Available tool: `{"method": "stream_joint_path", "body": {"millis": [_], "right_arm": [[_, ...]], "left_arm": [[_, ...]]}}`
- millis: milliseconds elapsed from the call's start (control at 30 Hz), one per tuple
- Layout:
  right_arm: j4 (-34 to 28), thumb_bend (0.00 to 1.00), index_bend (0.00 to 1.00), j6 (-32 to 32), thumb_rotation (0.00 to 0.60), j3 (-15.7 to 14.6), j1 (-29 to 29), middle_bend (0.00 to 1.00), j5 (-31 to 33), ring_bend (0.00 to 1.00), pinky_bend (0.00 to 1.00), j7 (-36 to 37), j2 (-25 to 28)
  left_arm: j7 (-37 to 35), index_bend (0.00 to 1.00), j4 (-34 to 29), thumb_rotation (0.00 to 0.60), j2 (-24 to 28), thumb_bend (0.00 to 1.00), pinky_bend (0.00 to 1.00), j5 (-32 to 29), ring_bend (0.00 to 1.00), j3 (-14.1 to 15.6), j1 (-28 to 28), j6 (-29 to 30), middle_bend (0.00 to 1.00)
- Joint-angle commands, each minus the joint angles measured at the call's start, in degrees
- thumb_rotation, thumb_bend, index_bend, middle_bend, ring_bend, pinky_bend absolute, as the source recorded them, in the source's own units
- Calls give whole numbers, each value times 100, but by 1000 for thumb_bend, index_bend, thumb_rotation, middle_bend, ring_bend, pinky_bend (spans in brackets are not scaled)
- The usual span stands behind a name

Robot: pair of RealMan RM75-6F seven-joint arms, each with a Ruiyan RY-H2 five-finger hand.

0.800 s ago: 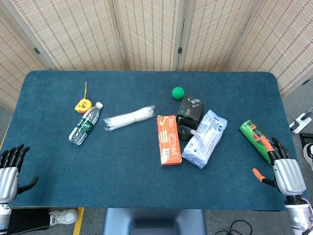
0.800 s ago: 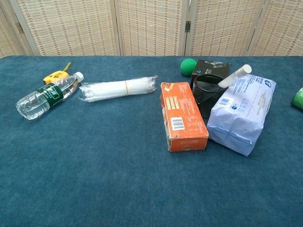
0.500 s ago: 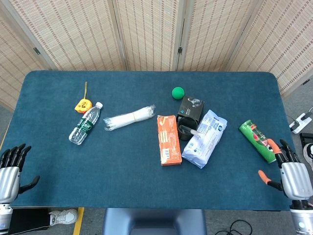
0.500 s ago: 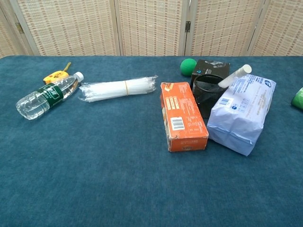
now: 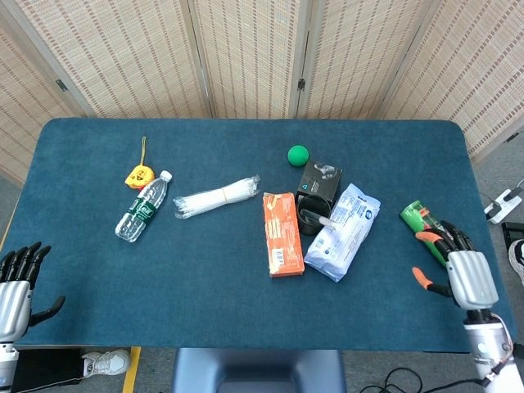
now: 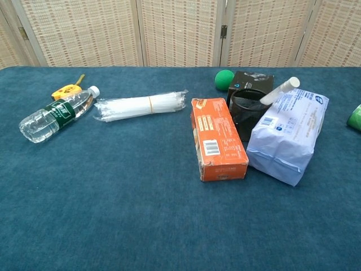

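My right hand (image 5: 458,270) is at the table's right front, fingers spread, holding nothing. Its fingertips reach over the near end of a green canister (image 5: 416,216) that lies on the blue cloth; whether they touch it I cannot tell. In the chest view only the canister's edge (image 6: 355,117) shows. My left hand (image 5: 15,282) hangs off the table's left front corner, fingers apart and empty, with the water bottle (image 5: 143,206) nearest to it. Neither hand appears in the chest view.
Mid-table lie an orange box (image 5: 282,233), a white-and-blue bag (image 5: 344,231), a black mesh cup (image 5: 311,219) with a white tube, a black box (image 5: 321,180) and a green ball (image 5: 298,154). Left of those are a straw bundle (image 5: 216,196) and a yellow tape measure (image 5: 139,174).
My right hand has moved up and left from the table's edge, and now covers the canister's near end. The left hand has barely shifted. The objects lie as before.
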Motion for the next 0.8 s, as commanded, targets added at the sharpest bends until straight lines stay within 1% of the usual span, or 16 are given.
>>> {"method": "stream_joint_path", "body": {"millis": [33,167,267,400,600,700,800], "right_arm": [[127,207,320,-755,600,376,612,257,415,90,153,-77,-248],[336,177,349,-1321,600,631,1090,264,739,90,157,-119,-516],[569,176,371,-1688,600,791,1435,273,974,90,160,-196,-755],[853,176,393,-2109,600,864,1829,276,1157,91,160,-358,-1052],[1243,176,423,-2373,600,924,2217,286,1330,93,160,-499,-1504],[1467,191,450,-2444,600,946,2324,294,1389,96,161,-361,-1701],[1669,220,453,-2486,600,940,2376,300,1392,99,161,-142,-1835]], "left_arm": [[-5,126,-7,600,14,258,72,-9,65,10,14,3,96],[-22,126,-18,600,50,258,72,-35,65,24,42,5,96],[-38,126,-17,600,76,257,73,-67,65,21,61,8,96],[-47,126,-26,600,97,258,72,-89,65,20,77,11,96],[-43,126,-25,600,110,259,73,-136,65,20,87,-17,96],[-49,126,-15,600,111,258,73,-161,65,13,88,-30,96],[-51,126,1,600,115,259,73,-182,65,12,92,-43,96]]}}
